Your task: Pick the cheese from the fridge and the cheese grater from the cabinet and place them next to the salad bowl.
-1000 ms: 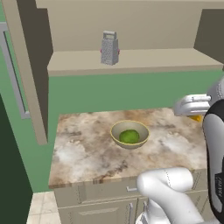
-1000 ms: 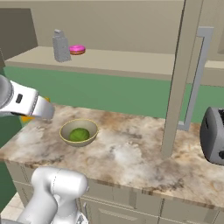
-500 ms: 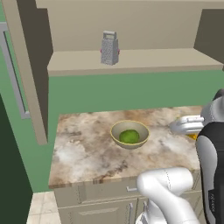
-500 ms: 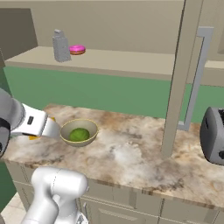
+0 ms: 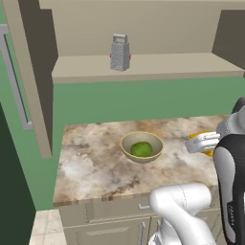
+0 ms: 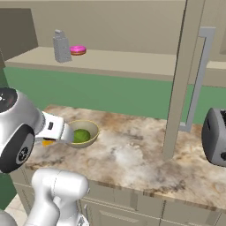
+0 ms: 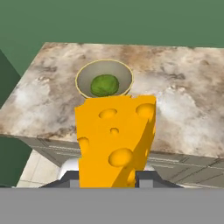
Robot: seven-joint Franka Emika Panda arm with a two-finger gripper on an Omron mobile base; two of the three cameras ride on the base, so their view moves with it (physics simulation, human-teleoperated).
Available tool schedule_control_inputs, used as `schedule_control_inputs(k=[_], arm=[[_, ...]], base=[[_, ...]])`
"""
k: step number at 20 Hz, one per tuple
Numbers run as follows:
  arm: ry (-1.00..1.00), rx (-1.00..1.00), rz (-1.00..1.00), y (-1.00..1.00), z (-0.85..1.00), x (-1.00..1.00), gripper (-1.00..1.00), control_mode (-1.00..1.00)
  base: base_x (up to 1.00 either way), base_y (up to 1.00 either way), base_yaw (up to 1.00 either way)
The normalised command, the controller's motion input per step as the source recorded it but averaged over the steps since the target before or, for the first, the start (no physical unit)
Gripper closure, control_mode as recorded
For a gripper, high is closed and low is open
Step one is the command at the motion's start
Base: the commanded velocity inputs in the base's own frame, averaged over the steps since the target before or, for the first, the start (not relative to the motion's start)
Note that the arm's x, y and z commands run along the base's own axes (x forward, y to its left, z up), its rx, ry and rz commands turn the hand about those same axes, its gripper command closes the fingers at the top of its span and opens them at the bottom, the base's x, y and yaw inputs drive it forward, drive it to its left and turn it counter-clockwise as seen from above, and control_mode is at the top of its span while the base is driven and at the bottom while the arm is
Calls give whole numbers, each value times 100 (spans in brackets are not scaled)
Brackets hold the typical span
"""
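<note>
1. The claw is gripping the cheese, an orange-yellow wedge with round holes, which is sitting clamped between the two finger tips in the hand view.
2. In the left base view the cheese is showing as a sliver of orange at the end of the white hand, above the right part of the counter.
3. In the right base view the cheese is peeking out under the hand, just beside the left side of the salad bowl.
4. Whether the cheese is touching the counter or hanging above it, I cannot tell.
5. The salad bowl is sitting upright on the marbled counter with its green lump lying inside.
6. In the hand view the salad bowl is lying beyond the wedge, partly overlapped by the wedge's top edge.
7. The cheese grater is standing upright on the shelf of the open cabinet, well above the counter.
8. In the right base view a flat pink disc is lying on that shelf just beside the cheese grater.
9. The cabinet door is hanging open with its grey bar handle facing right.
10. A silver toaster is standing at the right end of the counter.
</note>
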Motion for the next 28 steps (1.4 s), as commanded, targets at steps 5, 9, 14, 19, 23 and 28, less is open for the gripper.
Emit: schedule_control_inputs(k=[5,9,14,19,23,28], arm=[[0,0,13,-21,-11,35,100,-100],[0,0,21,-31,-4,29,100,-100],[0,0,24,-13,-18,14,100,-100],[-1,-1,27,-9,-35,3,100,-100],[-2,-3,24,-5,-36,0,100,-100],[-3,-4,20,-2,-42,0,100,-100]], base=[[0,0,0],[0,0,0],[0,0,0],[0,0,0],[0,0,0],[0,0,0]])
